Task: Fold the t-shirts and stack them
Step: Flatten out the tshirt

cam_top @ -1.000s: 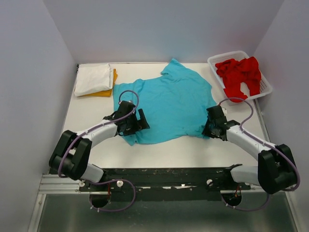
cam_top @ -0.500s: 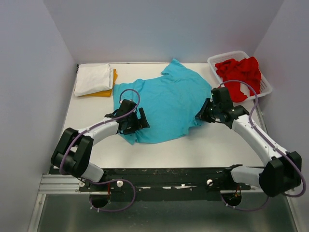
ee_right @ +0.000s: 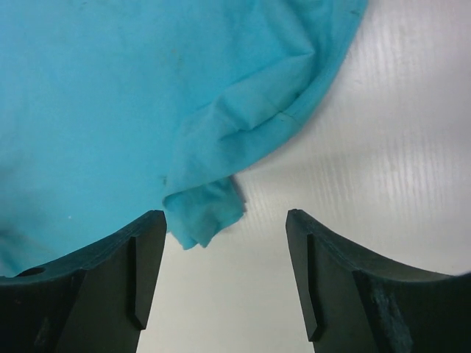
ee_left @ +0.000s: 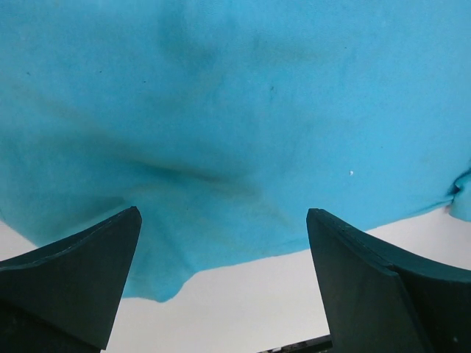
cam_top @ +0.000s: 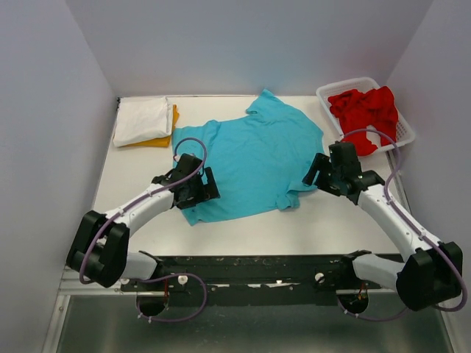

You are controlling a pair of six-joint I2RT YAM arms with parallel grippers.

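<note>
Bare table (cam_top: 243, 232) lies open along the near edge, in front of the turquoise t-shirt (cam_top: 250, 158) — and in a strip to its right. The white t-shirt (cam_top: 142, 119) on the orange one (cam_top: 165, 140) fills the far left corner; the basket (cam_top: 403, 132) of red t-shirts (cam_top: 364, 114) blocks the far right.

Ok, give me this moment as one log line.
turquoise t-shirt: spread out, unfolded | left gripper: open over near-left hem | right gripper: open beside bunched right corner, empty | stack: white t-shirt on orange t-shirt
</note>
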